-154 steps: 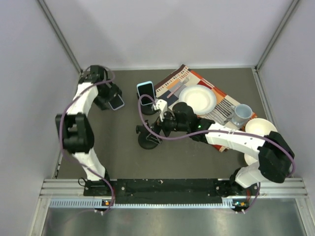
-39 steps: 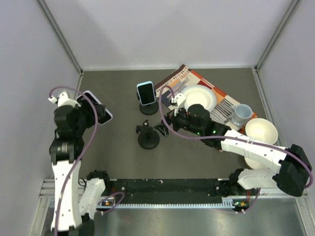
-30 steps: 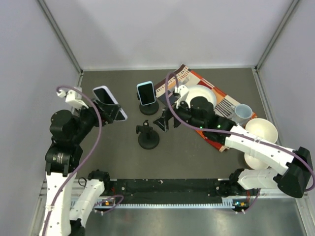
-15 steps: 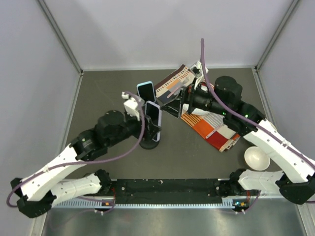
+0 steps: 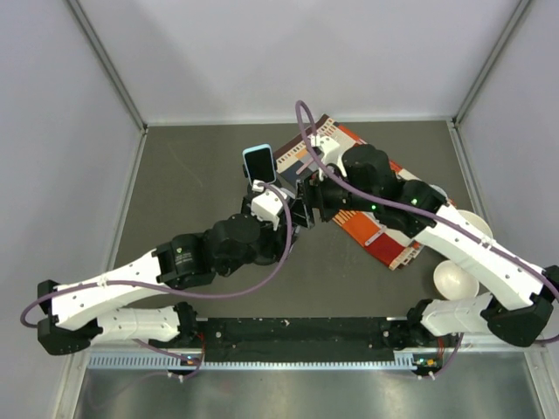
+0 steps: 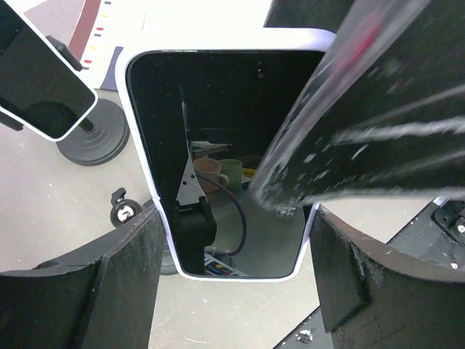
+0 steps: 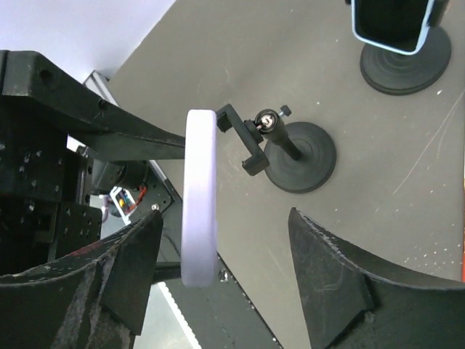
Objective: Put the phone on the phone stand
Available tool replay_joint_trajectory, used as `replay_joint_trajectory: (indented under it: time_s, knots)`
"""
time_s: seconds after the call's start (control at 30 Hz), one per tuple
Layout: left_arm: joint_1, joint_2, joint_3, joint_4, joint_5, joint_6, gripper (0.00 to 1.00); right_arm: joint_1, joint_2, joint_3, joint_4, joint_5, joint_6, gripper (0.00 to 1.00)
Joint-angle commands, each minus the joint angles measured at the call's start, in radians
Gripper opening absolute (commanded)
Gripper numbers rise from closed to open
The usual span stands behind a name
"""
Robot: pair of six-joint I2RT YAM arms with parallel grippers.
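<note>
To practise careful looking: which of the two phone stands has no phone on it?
The stand with the bare clamp, beside the white-cased phone; the other stand carries a blue-cased phone.

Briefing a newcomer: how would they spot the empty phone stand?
Start at the patterned mat on the right. Left of it are two black round-based stands. The empty stand is nearer the arms, clamp bare; the far stand holds a blue-cased phone.

We're in a lab test cell here: plain grey walls (image 5: 288,61) box in a dark table (image 5: 175,175), metal rail (image 5: 332,356) along its near edge.
</note>
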Motion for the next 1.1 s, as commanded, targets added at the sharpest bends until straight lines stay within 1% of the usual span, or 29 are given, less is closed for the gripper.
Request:
replay_joint_trajectory:
  time_s: [0.0,0.03,0.1,0.17,0.27,0.3,0.33,0.37,0.4,0.47,0.5,0.57,0.6,0.73,0.93,0.97,1.07]
  knots:
    - [-0.030,0.015,0.066,0.091,-0.077,0.036,0.00,0.044,0.029,0.026,-0.004,0.006,-0.036,0.66]
    - [-0.034,0.015,0.064,0.091,-0.075,0.039,0.00,0.047,0.041,0.023,-0.003,-0.015,-0.042,0.60]
    - [-0.037,0.016,0.064,0.087,-0.083,0.047,0.00,0.049,0.040,0.005,0.008,-0.035,-0.041,0.52]
    - [-0.039,0.015,0.064,0.084,-0.072,0.057,0.00,0.049,0.028,-0.021,0.032,-0.045,-0.037,0.50]
    - [-0.043,0.024,0.067,0.068,-0.054,0.073,0.00,0.049,0.008,-0.047,0.057,-0.060,-0.036,0.40]
    - [-0.042,0.024,0.069,0.065,-0.052,0.076,0.00,0.047,0.006,-0.050,0.062,-0.066,-0.040,0.33]
    - [-0.045,0.025,0.067,0.061,-0.049,0.079,0.00,0.044,0.004,-0.057,0.065,-0.084,-0.042,0.31]
    - [-0.045,0.025,0.067,0.058,-0.045,0.085,0.00,0.041,0.008,-0.058,0.068,-0.095,-0.042,0.31]
    - [-0.048,0.022,0.067,0.049,-0.034,0.088,0.00,0.027,0.008,-0.061,0.074,-0.104,-0.038,0.34]
    - [-0.049,0.012,0.063,0.044,-0.026,0.093,0.00,0.006,0.004,-0.070,0.081,-0.152,-0.030,0.46]
    - [-0.049,0.005,0.057,0.035,-0.031,0.093,0.00,-0.017,0.001,-0.073,0.092,-0.190,-0.022,0.49]
    - [-0.050,-0.016,0.044,0.035,-0.029,0.096,0.00,-0.036,-0.006,-0.080,0.101,-0.218,-0.018,0.50]
    - [-0.051,-0.024,0.035,0.035,-0.026,0.096,0.00,-0.042,-0.009,-0.078,0.106,-0.251,-0.018,0.50]
    - [-0.050,-0.030,0.035,0.029,-0.015,0.097,0.00,-0.051,0.003,-0.063,0.108,-0.296,-0.014,0.49]
    - [-0.054,0.001,0.047,0.024,0.003,0.090,0.00,-0.051,0.018,-0.061,0.112,-0.292,-0.014,0.42]
    - [-0.054,0.004,0.050,0.015,-0.003,0.088,0.00,-0.051,0.018,-0.063,0.115,-0.292,-0.013,0.39]
    - [-0.057,0.007,0.058,0.013,0.001,0.085,0.00,-0.051,0.020,-0.075,0.123,-0.279,-0.024,0.38]
